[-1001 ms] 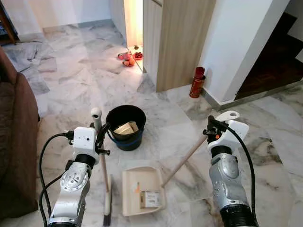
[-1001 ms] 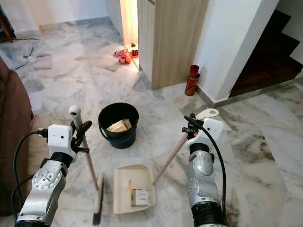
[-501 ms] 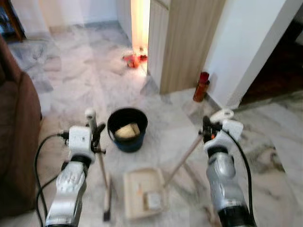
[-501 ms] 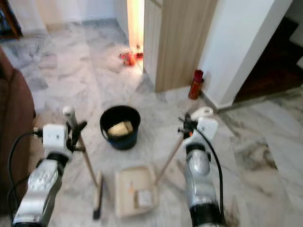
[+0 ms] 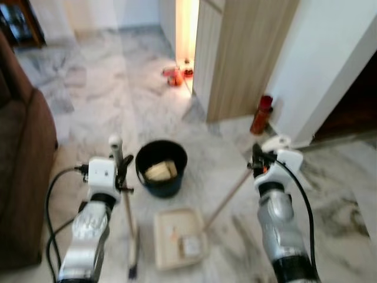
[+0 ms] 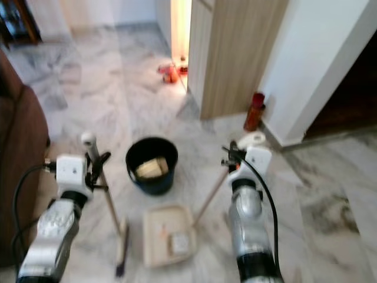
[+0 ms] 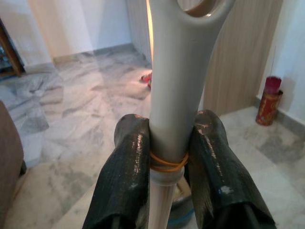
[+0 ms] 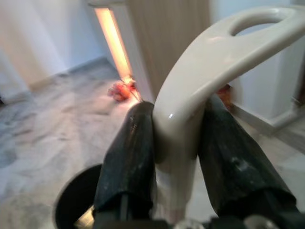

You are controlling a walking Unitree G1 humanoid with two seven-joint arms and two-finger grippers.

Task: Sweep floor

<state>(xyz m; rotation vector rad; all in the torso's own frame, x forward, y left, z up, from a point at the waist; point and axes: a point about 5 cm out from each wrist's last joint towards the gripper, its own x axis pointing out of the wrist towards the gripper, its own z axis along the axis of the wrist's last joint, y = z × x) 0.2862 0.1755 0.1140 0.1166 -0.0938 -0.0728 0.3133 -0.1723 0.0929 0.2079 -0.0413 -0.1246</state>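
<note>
My left gripper (image 5: 122,171) is shut on the broom handle (image 7: 174,95), just under its cream top grip. The broom's stick (image 5: 128,215) runs down to a dark brush head (image 5: 134,259) on the marble floor. My right gripper (image 5: 257,160) is shut on the dustpan handle (image 8: 190,109), whose long stick (image 5: 227,200) slants down to the cream dustpan (image 5: 179,237) lying between my arms. A small cardboard box (image 5: 190,246) and an orange scrap lie in the pan. Behind the pan stands a black bucket (image 5: 161,167) holding pale cardboard.
A brown sofa (image 5: 23,159) fills the left side. A wooden cabinet (image 5: 244,53) and a white wall stand ahead on the right, with a red can (image 5: 261,114) at their foot. Red items (image 5: 174,75) lie by the lit doorway.
The camera has tilted and shifted, so the whole scene sits lower and is blurred. Both grippers keep their hold on the handles, and the dustpan and broom have moved nearer the bucket, which stays in place.
</note>
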